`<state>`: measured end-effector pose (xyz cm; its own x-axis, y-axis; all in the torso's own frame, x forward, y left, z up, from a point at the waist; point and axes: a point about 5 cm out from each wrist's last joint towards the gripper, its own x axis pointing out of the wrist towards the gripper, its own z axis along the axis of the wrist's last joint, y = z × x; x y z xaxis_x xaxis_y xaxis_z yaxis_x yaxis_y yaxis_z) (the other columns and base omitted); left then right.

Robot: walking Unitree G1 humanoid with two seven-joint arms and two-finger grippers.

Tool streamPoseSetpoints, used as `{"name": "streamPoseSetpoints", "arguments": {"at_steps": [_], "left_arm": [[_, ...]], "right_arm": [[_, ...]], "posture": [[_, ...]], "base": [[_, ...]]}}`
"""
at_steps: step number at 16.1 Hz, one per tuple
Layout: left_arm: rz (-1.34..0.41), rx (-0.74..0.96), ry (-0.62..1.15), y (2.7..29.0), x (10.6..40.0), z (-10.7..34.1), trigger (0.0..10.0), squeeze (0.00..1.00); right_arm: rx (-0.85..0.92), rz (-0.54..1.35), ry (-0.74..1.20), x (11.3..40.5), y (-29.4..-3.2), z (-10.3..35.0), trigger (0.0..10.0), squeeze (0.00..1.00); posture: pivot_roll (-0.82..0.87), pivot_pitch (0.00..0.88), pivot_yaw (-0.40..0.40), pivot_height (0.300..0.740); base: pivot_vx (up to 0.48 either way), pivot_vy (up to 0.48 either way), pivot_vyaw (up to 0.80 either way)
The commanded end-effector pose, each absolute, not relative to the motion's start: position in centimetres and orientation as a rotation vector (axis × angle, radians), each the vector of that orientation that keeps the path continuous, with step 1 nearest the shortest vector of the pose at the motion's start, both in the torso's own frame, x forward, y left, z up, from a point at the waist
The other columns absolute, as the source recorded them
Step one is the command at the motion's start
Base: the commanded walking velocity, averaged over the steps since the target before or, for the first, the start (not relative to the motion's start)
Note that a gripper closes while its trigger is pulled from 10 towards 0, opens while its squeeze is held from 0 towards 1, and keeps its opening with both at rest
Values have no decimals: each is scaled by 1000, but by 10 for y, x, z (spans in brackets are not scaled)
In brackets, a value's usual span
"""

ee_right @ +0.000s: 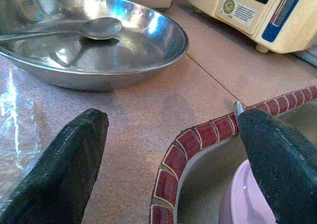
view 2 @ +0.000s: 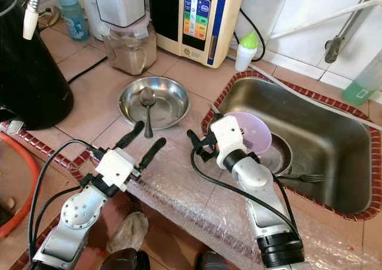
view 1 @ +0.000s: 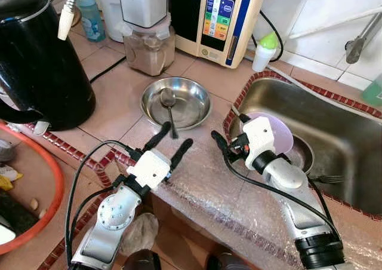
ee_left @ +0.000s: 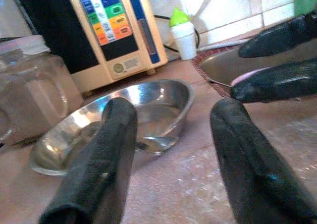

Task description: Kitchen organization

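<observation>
At the far left of my head view sits the black kettle (view 1: 39,67) on the tiled counter (view 1: 119,97), with an orange-rimmed basin (view 1: 52,192) below the counter edge. Further back stand a blender jar (view 1: 148,46) holding brownish powder and, beside it, a cream water purifier (view 1: 224,19) with coloured buttons.

My left gripper (view 1: 176,137) hovers at the counter's front edge, its fingers (ee_left: 106,154) spread apart with nothing between them, pointing at the steel bowl (view 1: 194,97). The bowl rests on the counter just ahead of the fingertips, and a spoon (view 1: 169,106) lies inside it with its handle reaching over the near rim toward the left gripper.

To the right, my right gripper (view 1: 230,129) sits over the red-tiled rim between counter and sink (view 1: 334,132). Its fingers (ee_right: 64,164) are also parted and empty; one is above the counter, the other above the sink edge. A pink plate (view 1: 283,132) lies in the sink just behind that gripper, and a fork (view 1: 327,178) lies further right on the basin floor. A small white bottle with a green cap (view 1: 265,50) stands behind the sink.
</observation>
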<state>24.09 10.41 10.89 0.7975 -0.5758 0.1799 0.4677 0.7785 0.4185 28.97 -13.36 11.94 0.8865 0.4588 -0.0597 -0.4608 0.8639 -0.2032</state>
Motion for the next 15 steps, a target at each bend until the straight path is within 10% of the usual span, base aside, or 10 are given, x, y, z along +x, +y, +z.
{"name": "streamPoseSetpoints", "arguments": {"at_steps": [1, 7, 8, 9, 10, 15], "left_arm": [[-613, 394, -298, 100, 240, 104, 10000, 1000], [-533, 491, -246, 115, 263, 92, 10000, 1000], [-508, 489, -241, 120, 270, 94, 10000, 0], [-507, 487, -240, 120, 271, 94, 10000, 0], [-499, 491, -250, 122, 275, 95, 0, 0], [-538, 495, -257, 118, 277, 92, 0, 0]], "right_arm": [[-222, 469, 10, 289, -137, 119, 10000, 0], [-228, 465, 6, 290, -137, 120, 10000, 0], [-228, 469, 4, 291, -136, 120, 10000, 0], [-229, 471, 4, 291, -135, 120, 10000, 0], [-232, 475, 2, 292, -135, 121, 10000, 0], [-233, 474, -2, 293, -134, 122, 10000, 0]], "posture": [[-1, 88, -47, 740], [-7, 75, -50, 740], [-6, 74, -52, 740], [-6, 74, -52, 740], [-6, 74, -53, 740], [-9, 73, -50, 740]], "base": [[0, 0, 0], [0, 0, 0], [0, 0, 0], [0, 0, 0], [0, 0, 0], [0, 0, 0]]}}
